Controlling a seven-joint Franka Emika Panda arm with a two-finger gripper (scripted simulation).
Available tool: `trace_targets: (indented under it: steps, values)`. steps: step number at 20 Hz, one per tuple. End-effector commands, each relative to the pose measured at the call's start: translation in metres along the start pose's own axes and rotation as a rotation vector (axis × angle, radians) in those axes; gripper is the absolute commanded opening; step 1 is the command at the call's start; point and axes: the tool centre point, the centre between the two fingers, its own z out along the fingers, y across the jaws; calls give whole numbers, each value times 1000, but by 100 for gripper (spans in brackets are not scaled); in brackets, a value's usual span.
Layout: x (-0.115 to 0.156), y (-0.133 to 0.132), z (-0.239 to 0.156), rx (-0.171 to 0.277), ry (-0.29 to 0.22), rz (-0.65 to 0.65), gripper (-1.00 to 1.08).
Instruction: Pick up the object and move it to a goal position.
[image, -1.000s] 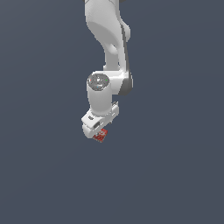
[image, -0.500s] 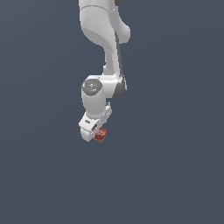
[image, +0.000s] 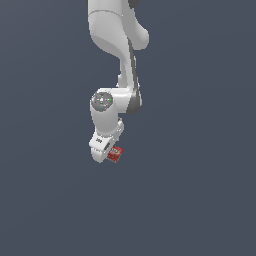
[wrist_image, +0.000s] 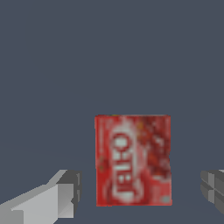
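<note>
Gripper (image: 111, 156) is spread open, one finger (wrist_image: 52, 197) on each side of the red box (wrist_image: 133, 160) with a clear gap to both long edges, so nothing is held. The box lies flat on the plain grey worktop (image: 200, 200) just beside the gripper tip in the exterior view, printed face up toward the wrist camera. Judged light, rigid and thin with a probably smooth face; best taken across the narrow width, on the two long side edges, low down.
</note>
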Motion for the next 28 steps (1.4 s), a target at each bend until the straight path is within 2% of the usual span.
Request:
trace_targets:
  steps: [1, 6, 15, 20, 21, 28]
  values:
    - [-1, 0, 1, 0, 0, -7, 100]
    - [0, 0, 6, 0, 0, -3, 100]
    - [-1, -1, 44, 0, 0, -7, 100]
    - [-1, 0, 51, 0, 0, -7, 100]
    - [-1, 0, 51, 0, 0, -7, -100]
    - [-1, 0, 51, 0, 0, -7, -100]
